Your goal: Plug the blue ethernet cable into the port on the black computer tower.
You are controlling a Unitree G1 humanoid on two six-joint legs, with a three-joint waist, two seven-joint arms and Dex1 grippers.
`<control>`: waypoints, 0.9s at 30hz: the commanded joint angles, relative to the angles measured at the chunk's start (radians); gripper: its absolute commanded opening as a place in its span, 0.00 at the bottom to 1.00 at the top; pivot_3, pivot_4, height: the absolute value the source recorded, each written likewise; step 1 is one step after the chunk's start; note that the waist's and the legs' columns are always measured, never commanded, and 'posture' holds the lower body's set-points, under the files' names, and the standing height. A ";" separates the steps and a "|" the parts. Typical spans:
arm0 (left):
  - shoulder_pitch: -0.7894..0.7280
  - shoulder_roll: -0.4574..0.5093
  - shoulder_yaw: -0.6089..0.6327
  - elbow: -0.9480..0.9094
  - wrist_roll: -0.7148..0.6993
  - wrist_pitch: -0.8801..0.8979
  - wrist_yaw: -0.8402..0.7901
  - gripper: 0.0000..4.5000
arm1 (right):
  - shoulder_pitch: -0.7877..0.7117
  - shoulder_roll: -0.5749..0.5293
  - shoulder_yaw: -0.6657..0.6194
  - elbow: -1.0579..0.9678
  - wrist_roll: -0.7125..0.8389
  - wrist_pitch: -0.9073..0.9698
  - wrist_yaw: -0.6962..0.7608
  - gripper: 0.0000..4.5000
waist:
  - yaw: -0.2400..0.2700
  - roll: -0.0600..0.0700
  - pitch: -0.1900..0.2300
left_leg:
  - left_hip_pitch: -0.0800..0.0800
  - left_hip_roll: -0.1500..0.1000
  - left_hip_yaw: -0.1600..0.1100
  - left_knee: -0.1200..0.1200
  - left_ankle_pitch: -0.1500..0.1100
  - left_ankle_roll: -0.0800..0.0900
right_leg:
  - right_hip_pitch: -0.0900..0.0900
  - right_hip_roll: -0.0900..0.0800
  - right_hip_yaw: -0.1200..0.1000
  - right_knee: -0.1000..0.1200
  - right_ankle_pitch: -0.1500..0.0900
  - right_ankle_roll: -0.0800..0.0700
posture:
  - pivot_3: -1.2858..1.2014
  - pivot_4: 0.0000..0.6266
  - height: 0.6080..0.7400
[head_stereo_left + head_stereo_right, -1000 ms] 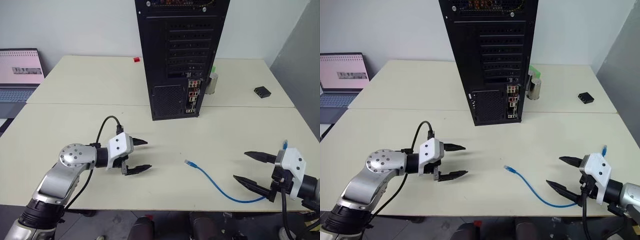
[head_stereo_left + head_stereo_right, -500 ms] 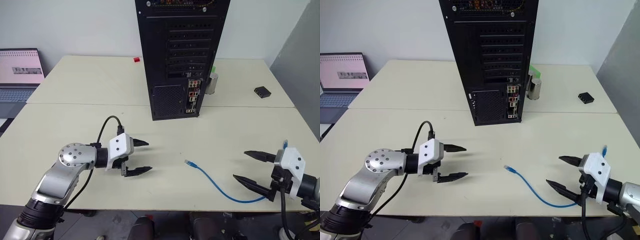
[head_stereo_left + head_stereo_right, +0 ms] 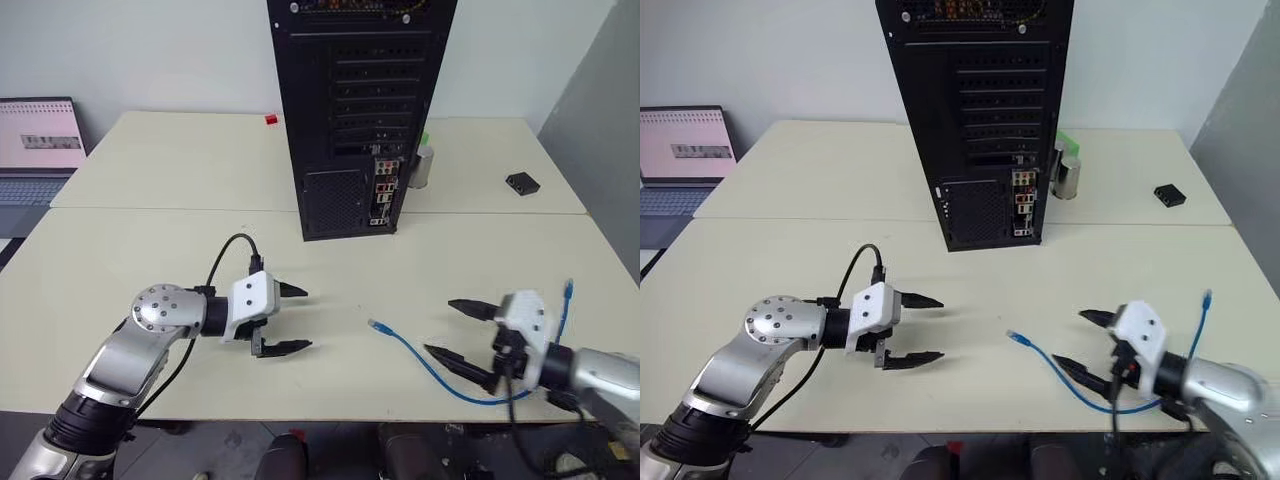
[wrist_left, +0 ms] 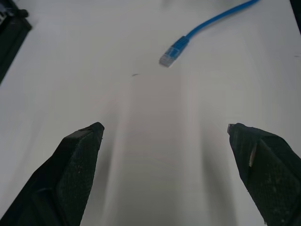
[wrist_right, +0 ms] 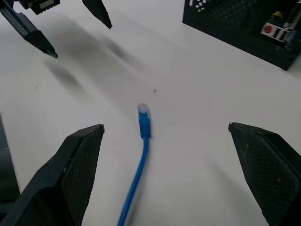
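The left gripper [image 3: 294, 320] is hovering with fingers spread, grasping nothing. Beside it, the thin bright blue ethernet cable [image 3: 425, 365] is lying slack on the cream table [image 3: 150, 240], plug [image 3: 376, 325] free. The right gripper [image 3: 458, 331], likewise released, is straddling it (good line); it should be pinching just behind the plug. The tall black perforated computer tower [image 3: 360, 110] is standing well beyond.

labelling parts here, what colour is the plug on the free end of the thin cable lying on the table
Clear blue, matching the bright blue ethernet cable; the plug shows best in the left wrist view.
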 commanded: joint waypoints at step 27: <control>0.003 0.005 -0.015 -0.069 -0.041 -0.009 -0.056 1.00 | -0.228 0.110 0.325 0.255 -0.311 -0.086 0.009 0.08 | 0.000 -0.001 0.000 | 0.000 0.000 0.000 0.000 0.000 0.000 | 0.000 0.000 0.000 0.000 0.001 -0.001 | 0.52 0.24 1.00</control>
